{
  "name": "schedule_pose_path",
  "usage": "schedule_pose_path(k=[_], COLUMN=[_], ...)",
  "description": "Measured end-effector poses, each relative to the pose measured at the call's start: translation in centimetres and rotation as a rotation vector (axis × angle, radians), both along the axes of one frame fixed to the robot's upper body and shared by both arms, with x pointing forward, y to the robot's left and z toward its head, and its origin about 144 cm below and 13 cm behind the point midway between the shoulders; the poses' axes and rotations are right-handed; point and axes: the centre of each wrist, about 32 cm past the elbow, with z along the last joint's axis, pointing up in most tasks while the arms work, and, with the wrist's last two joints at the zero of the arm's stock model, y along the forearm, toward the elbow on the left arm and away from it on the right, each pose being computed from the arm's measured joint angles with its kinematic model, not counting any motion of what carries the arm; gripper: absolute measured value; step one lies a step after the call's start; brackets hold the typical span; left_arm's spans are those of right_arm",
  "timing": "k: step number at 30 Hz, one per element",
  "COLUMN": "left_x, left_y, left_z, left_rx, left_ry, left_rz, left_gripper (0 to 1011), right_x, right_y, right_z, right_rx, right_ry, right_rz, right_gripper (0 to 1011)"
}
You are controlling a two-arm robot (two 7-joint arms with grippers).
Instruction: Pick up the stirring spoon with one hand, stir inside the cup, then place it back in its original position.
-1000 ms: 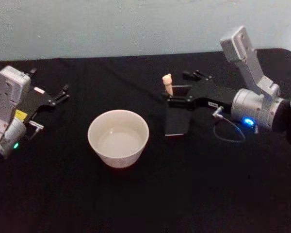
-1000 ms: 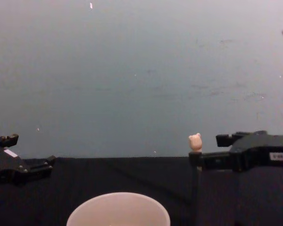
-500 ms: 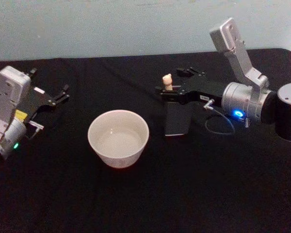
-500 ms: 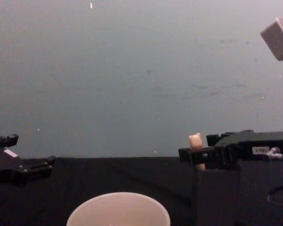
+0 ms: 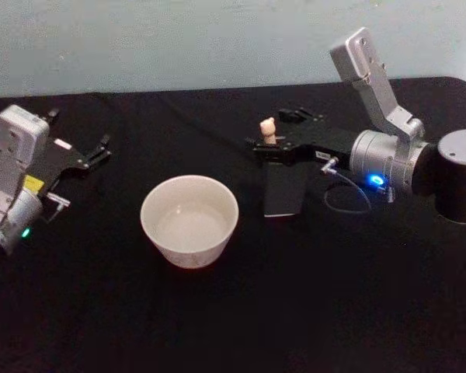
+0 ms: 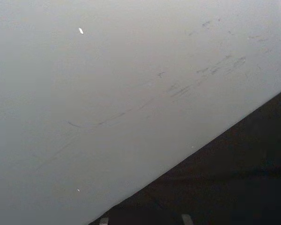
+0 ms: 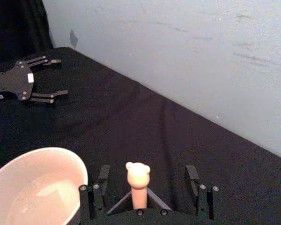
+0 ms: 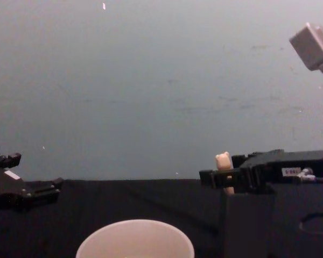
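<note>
The stirring spoon (image 5: 268, 129) stands upright in the dark square holder (image 5: 286, 193), and its beige animal-head knob (image 7: 137, 170) sticks out above the rim. My right gripper (image 5: 269, 138) hovers over the holder, open, with a finger on each side of the spoon's handle and a gap on both sides. In the chest view the knob (image 8: 223, 159) shows just above the gripper's fingers (image 8: 206, 177). The pale round cup (image 5: 189, 220) sits to the left of the holder and has nothing in it. My left gripper (image 5: 92, 154) rests open at the table's left side.
A black cloth (image 5: 241, 311) covers the table, and a pale wall (image 5: 179, 39) runs close behind it. A loop of thin cable (image 5: 346, 200) hangs from the right wrist beside the holder.
My right gripper has slid left over the holder, so its fingers now straddle the spoon's handle. The spoon, the cup and the left arm have stayed put.
</note>
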Motion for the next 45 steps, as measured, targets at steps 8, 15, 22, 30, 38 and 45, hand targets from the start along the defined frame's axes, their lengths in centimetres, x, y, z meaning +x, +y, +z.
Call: schedule_pose_path(k=[8, 15, 22, 30, 38, 45], left_x=[0.0, 0.0, 0.0, 0.0, 0.0, 0.0], left_y=[0.0, 0.0, 0.0, 0.0, 0.0, 0.0], left_z=[0.0, 0.0, 0.0, 0.0, 0.0, 0.0], left_rx=[0.0, 0.0, 0.0, 0.0, 0.0, 0.0], left_ry=[0.0, 0.0, 0.0, 0.0, 0.0, 0.0], left_rz=[0.0, 0.0, 0.0, 0.0, 0.0, 0.0], left_gripper=[1001, 1001, 1001, 1001, 1001, 1001], right_x=[0.02, 0.02, 0.02, 0.02, 0.01, 0.01], right_y=[0.15, 0.16, 0.13, 0.11, 0.1, 0.1], right_z=[-0.07, -0.07, -0.06, -0.05, -0.07, -0.07], right_rx=[-0.007, -0.009, -0.009, -0.008, -0.007, -0.007], right_ry=[0.004, 0.004, 0.003, 0.003, 0.003, 0.003], right_rz=[0.003, 0.003, 0.002, 0.002, 0.002, 0.002], right_gripper=[1003, 1002, 950, 741, 503, 272])
